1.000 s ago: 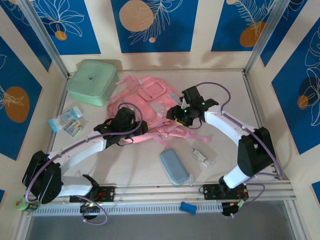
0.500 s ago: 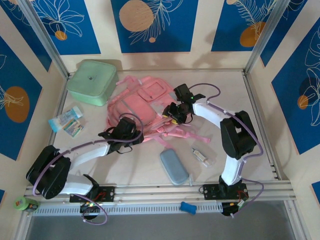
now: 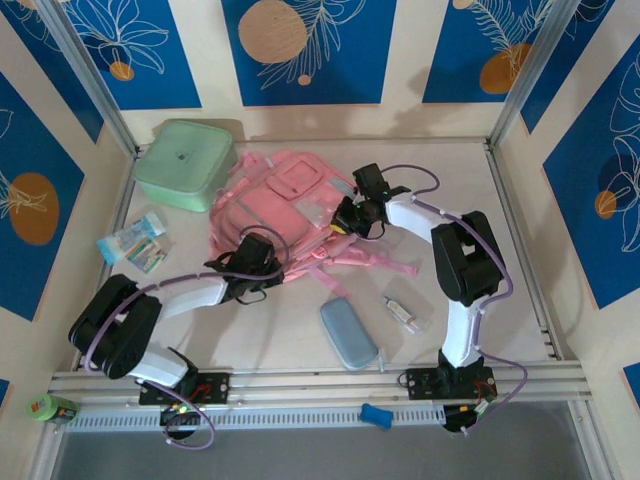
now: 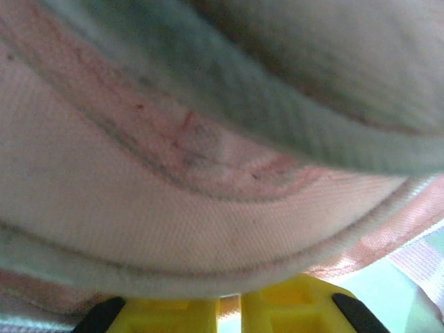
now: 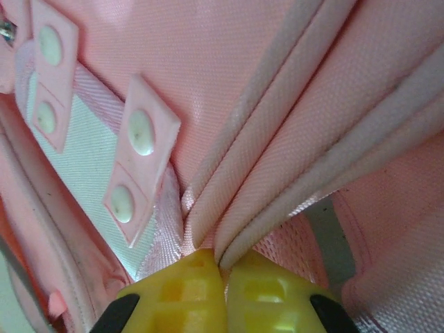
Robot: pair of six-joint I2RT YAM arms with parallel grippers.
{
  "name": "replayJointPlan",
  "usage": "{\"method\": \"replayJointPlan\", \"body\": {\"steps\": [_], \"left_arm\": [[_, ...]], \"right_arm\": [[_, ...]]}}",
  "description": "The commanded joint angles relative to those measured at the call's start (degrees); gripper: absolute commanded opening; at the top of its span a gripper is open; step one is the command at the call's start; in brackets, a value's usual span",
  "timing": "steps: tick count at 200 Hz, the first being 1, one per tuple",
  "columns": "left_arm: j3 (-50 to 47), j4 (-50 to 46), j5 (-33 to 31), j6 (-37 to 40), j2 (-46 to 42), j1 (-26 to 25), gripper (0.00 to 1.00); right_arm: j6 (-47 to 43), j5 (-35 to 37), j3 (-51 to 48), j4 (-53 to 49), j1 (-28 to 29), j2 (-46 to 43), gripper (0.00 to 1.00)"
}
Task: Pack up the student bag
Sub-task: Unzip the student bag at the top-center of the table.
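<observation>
Pale table [image 3: 520,250], blue-panel walls [image 3: 160,50]. I see R gripper [image 5: 223,267] pinched tight on fabric folds of the student bag [image 3: 270,200], its right side. L gripper [image 4: 241,305] is at the bag's near edge, slightly open. Bag lies mid-table, beside green box [image 3: 183,163].

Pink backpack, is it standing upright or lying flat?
Lying flat: the student bag is spread out on the table with its front pockets facing up.

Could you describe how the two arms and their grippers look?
The left arm and right arm have white links with bulky black joints. A thin purple cable loops along each. The left gripper and right gripper have yellow fingers with moulded recesses, on black mounts.
</observation>
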Motion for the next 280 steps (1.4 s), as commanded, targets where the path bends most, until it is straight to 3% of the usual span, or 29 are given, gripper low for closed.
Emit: {"method": "replayJointPlan", "body": {"steps": [1,35,55,72,85,98,115,136,154,210,280], "left_arm": [[2.2,-3.1,-1.1,2.8,4.5,1.8,0.14],[7.0,-4.7,-2.3,4.3,7.8,4.3,0.13],[9.7,-5.2,-2.7,6.9,8.5,5.3,0.17],[14.7,-11.0,-2.8,10.5,9.1,7.1,0.20],[16.6,-14.1,-3.6,11.8,7.1,7.3,0.22],[16.1,-13.8,-2.0,11.4,3.4,7.3,0.31],[14.9,-14.5,0.1,8.7,-2.0,6.7,0.37],[15.2,-17.1,-0.2,5.7,-7.4,3.5,0.40],[16.5,-17.2,-3.4,2.7,-9.1,-2.4,0.43],[25.8,-16.3,-12.2,-8.5,2.3,-15.7,0.45],[34.4,-12.5,-19.8,-14.4,16.5,-17.9,0.46]], "right_arm": [[1.5,-6.1,-2.9,7.8,-2.0,-4.4,0.00],[4.0,-12.8,-5.7,11.0,-4.6,-8.1,0.00],[5.7,-13.1,-8.9,12.7,-5.3,-11.9,0.00],[8.4,-15.6,-11.4,18.0,-5.1,-12.8,0.00],[9.3,-16.2,-10.5,17.4,-4.6,-12.0,0.00],[10.5,-14.4,-10.4,16.7,-4.5,-11.7,0.00],[14.2,-14.1,-13.1,22.0,-4.6,-12.0,0.00],[15.3,-12.3,-13.4,21.8,-3.9,-13.0,0.00],[15.4,-10.6,-14.3,21.6,-2.9,-14.5,0.00],[17.8,-10.0,-15.2,20.1,-2.2,-15.4,0.00],[19.7,-10.6,-15.1,19.0,-2.1,-15.8,0.00]]}}
